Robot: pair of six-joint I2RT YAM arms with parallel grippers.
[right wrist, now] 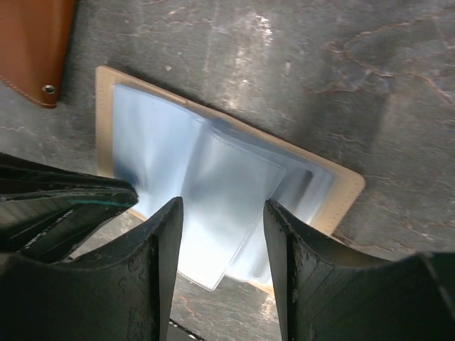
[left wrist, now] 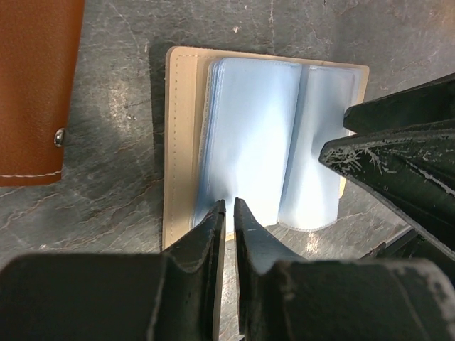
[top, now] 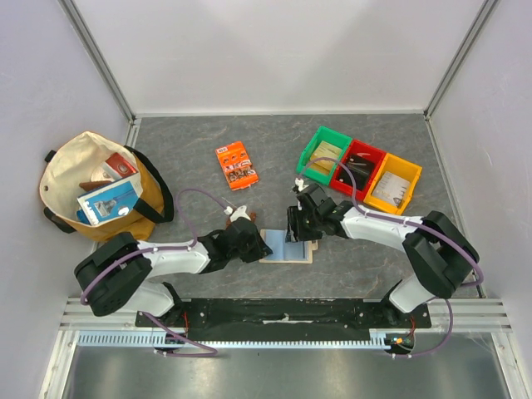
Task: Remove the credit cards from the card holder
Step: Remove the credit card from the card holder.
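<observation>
The beige card holder (top: 287, 247) lies open on the grey table between my two grippers, its pale blue plastic sleeves (left wrist: 249, 135) fanned out. My left gripper (top: 253, 241) is shut, its tips (left wrist: 229, 206) at the near edge of the holder's left half. My right gripper (top: 299, 229) is open, its jaws (right wrist: 222, 213) straddling a loose sleeve (right wrist: 227, 206) just above the holder (right wrist: 345, 188). No credit card shows clearly; a faint dark shape (right wrist: 302, 181) shows through one sleeve.
A brown wallet (left wrist: 32, 85) lies left of the holder, also in the right wrist view (right wrist: 32, 42). A canvas bag (top: 100, 195) stands at the left. An orange packet (top: 237, 165) and green (top: 324, 154), red (top: 359, 165) and yellow (top: 395, 181) bins sit behind.
</observation>
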